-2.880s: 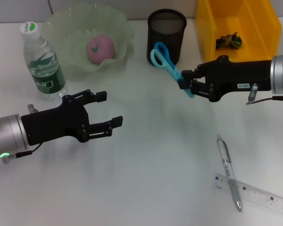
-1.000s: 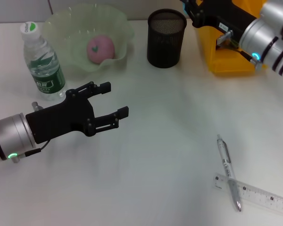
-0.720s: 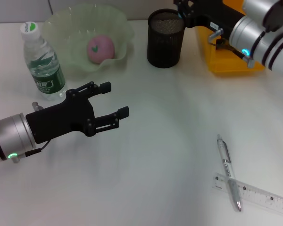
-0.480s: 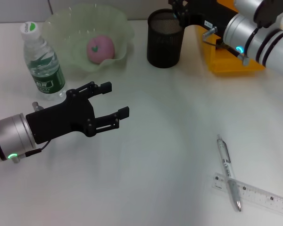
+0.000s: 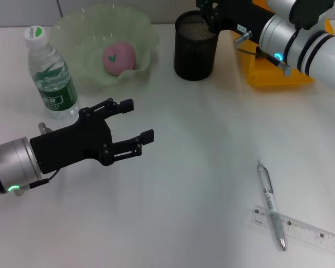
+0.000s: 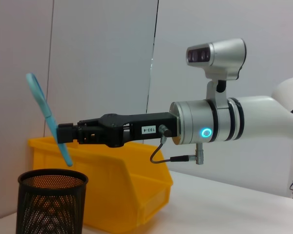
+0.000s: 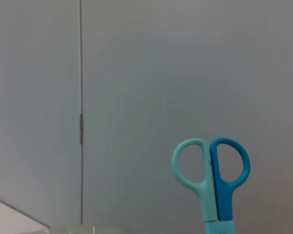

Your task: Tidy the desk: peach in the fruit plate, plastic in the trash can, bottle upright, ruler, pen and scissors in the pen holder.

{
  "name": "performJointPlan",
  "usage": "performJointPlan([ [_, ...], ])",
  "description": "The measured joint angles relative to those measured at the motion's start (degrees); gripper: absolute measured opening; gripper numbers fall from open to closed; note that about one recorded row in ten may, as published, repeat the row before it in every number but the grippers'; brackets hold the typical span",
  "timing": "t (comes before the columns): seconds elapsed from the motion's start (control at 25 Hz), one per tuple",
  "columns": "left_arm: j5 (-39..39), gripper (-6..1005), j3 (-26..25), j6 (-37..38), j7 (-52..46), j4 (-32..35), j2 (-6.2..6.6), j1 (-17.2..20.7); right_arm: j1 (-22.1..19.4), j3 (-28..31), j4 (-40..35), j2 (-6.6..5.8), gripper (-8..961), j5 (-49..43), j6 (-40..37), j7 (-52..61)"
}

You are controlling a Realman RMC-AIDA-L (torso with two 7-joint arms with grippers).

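A white desk runs back to a plain grey wall, and above its far edge the right gripper is clenched on the blue scissors, which stand nearly upright in the jaws, handles up and tips just over the rim of the black mesh pen holder. The yellow trash can lies just behind those jaws. The left gripper hovers with jaws spread and empty; beyond them stand the bottle and the fruit plate holding the peach, while the pen and ruler lie crossed well off to their right.
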Motion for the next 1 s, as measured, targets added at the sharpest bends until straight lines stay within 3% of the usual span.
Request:
performJointPlan([
  [0.36,0.0,831,0.0,0.5,0.0,0.0,0.07,0.4,0.1,-0.5,0.4,0.0,204,0.2,0.6,0.4],
  [0.56,0.0,831,0.0,0.9,0.0,0.0,0.1,0.8,-0.5,-0.4,0.4,0.0,436,0.3,0.2,0.5],
  [1.0,0.3,831,0.0,1.1,0.0,0.0,0.08,1.0,-3.6,0.4,-1.0,0.0,818,0.4,-4.0,4.1],
])
